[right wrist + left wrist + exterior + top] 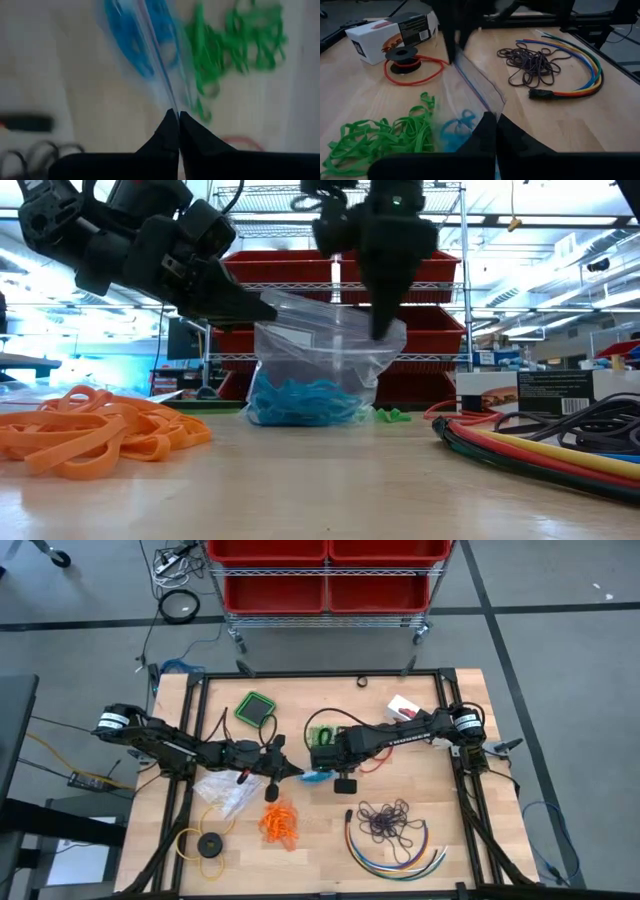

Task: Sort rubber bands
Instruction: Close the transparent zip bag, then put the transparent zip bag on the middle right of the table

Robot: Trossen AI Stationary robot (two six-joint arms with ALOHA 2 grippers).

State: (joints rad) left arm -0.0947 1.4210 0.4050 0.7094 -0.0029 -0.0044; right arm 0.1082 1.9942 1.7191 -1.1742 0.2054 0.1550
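- The orange rubber bands [95, 438] lie nearest the low camera, a loose heap on the worktop [330, 840], well apart from both arms.
- The blue rubber bands [300, 402] sit at the bottom of a clear zip bag [325, 360] standing mid-worktop.
- The left gripper [496, 131] has its fingers pressed together on one top edge of that bag.
- The right gripper [178, 126] is likewise clamped on the bag's rim from the other side, so the bag hangs between the two.
- The green rubber bands [380, 137] are strewn just beside the bag, on its far side in the low view.
- The dark purple rubber bands [388, 820] lie tangled near the front right, inside the curve of the multicoloured cables [395, 855].
- A spool of red wire [402, 57] rests by a white box [390, 32] with a dark label; its print cannot be read.
- An empty clear bag [225, 790] lies under the left arm.
- A yellow ring with a black disc [205, 843] sits at the front left.
- A green square pad [255, 708] lies toward the back.
- Red bins [325, 570] fill a shelf behind the worktop.
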